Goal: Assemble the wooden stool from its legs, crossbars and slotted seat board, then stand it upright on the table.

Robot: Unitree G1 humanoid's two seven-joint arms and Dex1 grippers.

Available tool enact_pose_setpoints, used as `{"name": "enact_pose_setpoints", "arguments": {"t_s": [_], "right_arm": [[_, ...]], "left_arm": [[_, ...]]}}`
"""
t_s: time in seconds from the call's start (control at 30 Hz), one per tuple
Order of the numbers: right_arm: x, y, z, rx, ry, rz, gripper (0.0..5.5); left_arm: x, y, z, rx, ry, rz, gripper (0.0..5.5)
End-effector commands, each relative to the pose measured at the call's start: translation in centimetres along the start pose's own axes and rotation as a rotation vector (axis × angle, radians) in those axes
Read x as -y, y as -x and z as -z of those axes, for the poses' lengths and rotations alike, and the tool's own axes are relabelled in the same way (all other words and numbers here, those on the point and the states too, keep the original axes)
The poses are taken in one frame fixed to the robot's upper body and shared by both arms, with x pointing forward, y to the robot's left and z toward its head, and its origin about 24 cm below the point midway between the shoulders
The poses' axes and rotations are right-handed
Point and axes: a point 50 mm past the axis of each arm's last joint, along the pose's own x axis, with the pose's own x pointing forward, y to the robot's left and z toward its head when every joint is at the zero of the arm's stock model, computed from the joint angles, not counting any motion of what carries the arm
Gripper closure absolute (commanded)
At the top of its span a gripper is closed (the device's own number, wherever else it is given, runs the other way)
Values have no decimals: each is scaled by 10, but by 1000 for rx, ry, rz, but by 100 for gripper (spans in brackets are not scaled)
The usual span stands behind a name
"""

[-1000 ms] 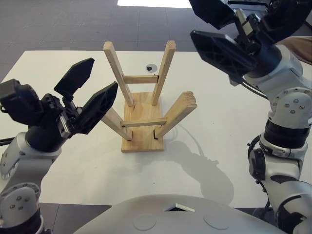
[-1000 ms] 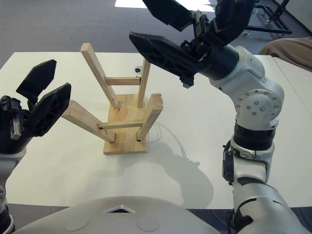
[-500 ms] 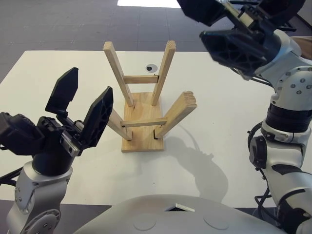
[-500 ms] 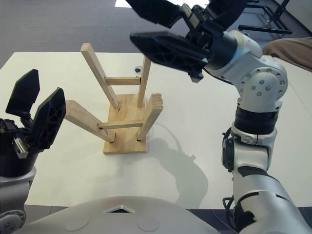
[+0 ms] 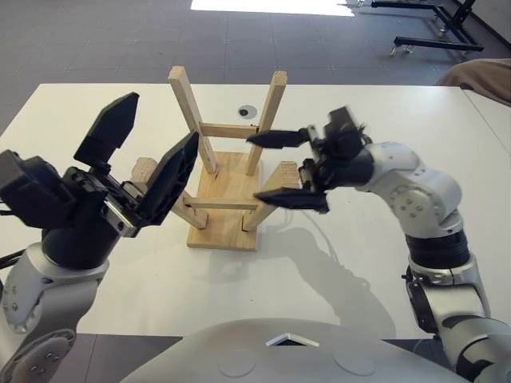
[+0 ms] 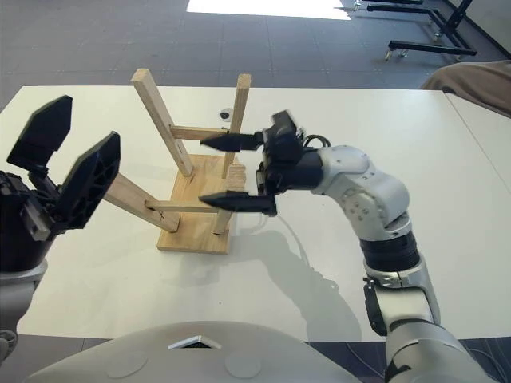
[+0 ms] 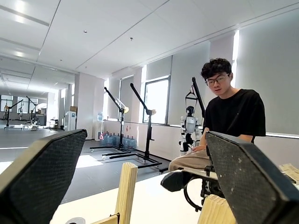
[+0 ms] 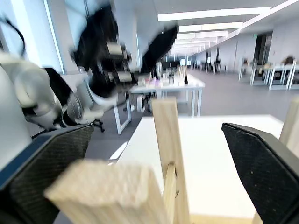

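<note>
Four legs (image 5: 188, 112) poke up from the stool (image 5: 229, 130), which lies upside down in the middle of the white worktop (image 5: 359, 263). Its seat board (image 6: 192, 237) rests flat on the worktop. The right tool (image 5: 253, 167) is wide open, and the top of the near right leg (image 5: 285, 174) sits inside its gap. I cannot tell if the tool touches the wood. The left tool (image 5: 163, 116) is wide open too and holds nothing. It hangs just beside the near left leg (image 6: 132, 199), which leans out to the left.
</note>
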Motion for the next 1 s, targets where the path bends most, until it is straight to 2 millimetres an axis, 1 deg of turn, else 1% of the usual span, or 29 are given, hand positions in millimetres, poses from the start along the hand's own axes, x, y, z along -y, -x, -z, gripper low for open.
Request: {"name": "enact_pose_setpoints", "arguments": {"t_s": [0.03,0.1,0.17,0.23,0.3,0.4,0.53,0.67,0.73,0.83,1.0], "right_arm": [[-1,1,-37,148,27,12,46],[-4,-2,-43,187,55,38,46],[-7,-5,-40,197,68,64,46],[-9,-5,-29,188,82,112,46],[-13,-6,-21,194,91,142,46],[-15,-11,-13,214,105,161,46],[-15,-15,-9,225,129,171,46],[-15,-19,-12,255,162,168,46],[-14,-20,-13,264,174,170,46],[-12,-20,-12,257,193,180,46],[-11,-22,-16,270,214,185,46]], "left_arm": [[-13,-4,-21,54,-31,73,86],[-32,-3,-29,43,-78,56,86],[-52,2,-27,-11,-104,24,86],[-72,10,-13,-135,-111,29,86],[-82,12,-2,-194,-71,79,86],[-87,6,11,-223,-67,174,86],[-98,-4,22,-241,-108,218,86],[-115,-6,30,-285,-130,215,86],[-121,-5,34,-314,-109,222,86],[-122,0,46,-378,-91,243,86],[-114,1,51,-385,-78,258,86]]}}
